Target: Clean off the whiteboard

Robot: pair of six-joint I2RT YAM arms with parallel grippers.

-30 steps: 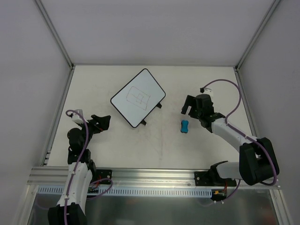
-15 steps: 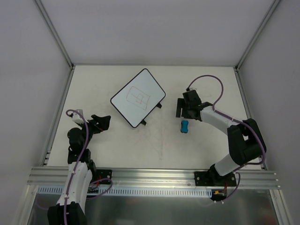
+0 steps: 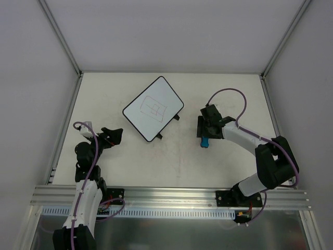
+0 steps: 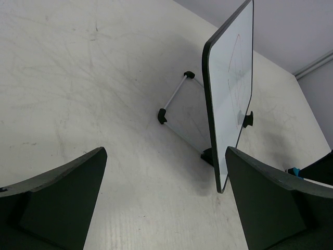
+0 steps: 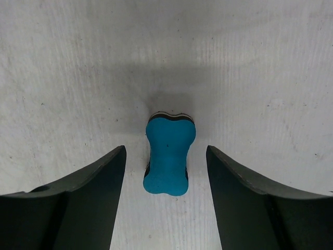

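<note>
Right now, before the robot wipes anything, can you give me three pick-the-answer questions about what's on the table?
1. The whiteboard is:
A) wiped clean
B) marked with a line drawing
C) snapped in half

2. The eraser is:
A) red
B) yellow
C) blue

3. The eraser sits:
A) on the whiteboard
B) on the table, between the fingers of the right gripper
C) in a box

Answers:
1 B, thin lines show in the middle of the board.
2 C, the right wrist view shows a blue block.
3 B, a finger stands on each side of it, with a gap on both sides.
</note>
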